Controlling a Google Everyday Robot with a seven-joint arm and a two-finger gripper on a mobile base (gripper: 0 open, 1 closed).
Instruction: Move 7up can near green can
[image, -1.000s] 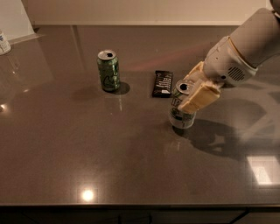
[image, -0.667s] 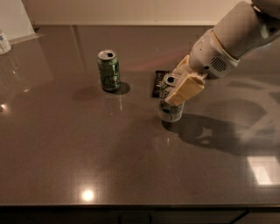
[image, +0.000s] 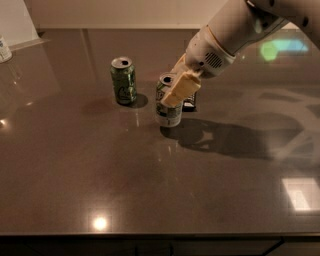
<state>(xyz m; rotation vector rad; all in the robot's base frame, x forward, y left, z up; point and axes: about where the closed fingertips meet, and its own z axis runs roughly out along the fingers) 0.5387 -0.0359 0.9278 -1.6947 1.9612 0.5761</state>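
Note:
The 7up can (image: 167, 111), pale silver-white with green markings, stands upright on the dark table (image: 150, 190) near the middle. My gripper (image: 176, 91) is shut on the 7up can, its pale fingers (image: 181, 89) across the can's upper front. The arm comes in from the upper right. The green can (image: 123, 80), darker green with pale lettering, stands upright a short way to the left and behind the 7up can, apart from it.
A dark flat packet (image: 189, 103) lies just behind the 7up can, mostly hidden by the gripper. A white object (image: 4, 49) stands at the far left edge. The table's front edge runs along the bottom.
The gripper has carried the 7up can to the left, from beside the dark packet to close to the green can. The green can has not moved.

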